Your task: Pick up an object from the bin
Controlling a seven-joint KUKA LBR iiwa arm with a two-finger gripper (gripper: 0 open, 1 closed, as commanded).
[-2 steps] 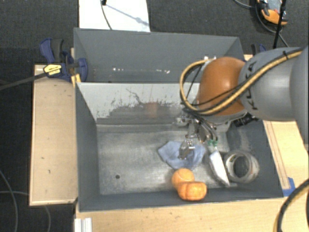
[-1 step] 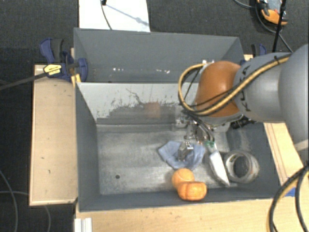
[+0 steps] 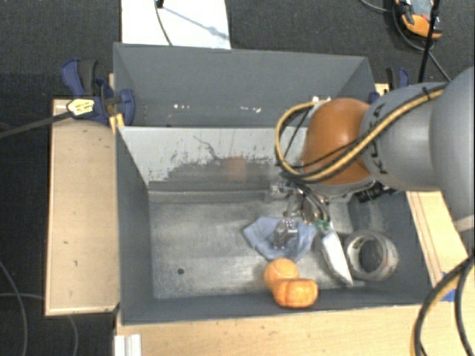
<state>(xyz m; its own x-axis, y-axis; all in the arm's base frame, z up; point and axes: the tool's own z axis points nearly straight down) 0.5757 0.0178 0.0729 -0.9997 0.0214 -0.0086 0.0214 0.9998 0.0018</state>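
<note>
My gripper (image 3: 286, 232) is down in the middle of the bin, its fingers pressed into a crumpled blue cloth (image 3: 261, 237). Whether the fingers hold the cloth I cannot make out. Just in front of the cloth lie two orange rounded things (image 3: 289, 282), one behind the other, near the bin's front wall. To the right of the gripper lies a white tube-like thing with a green end (image 3: 334, 254).
A grey roll of tape (image 3: 372, 255) lies at the bin's right side. The arm with its orange cover and looped cables hangs over the bin's right half. The left half of the bin floor is bare metal.
</note>
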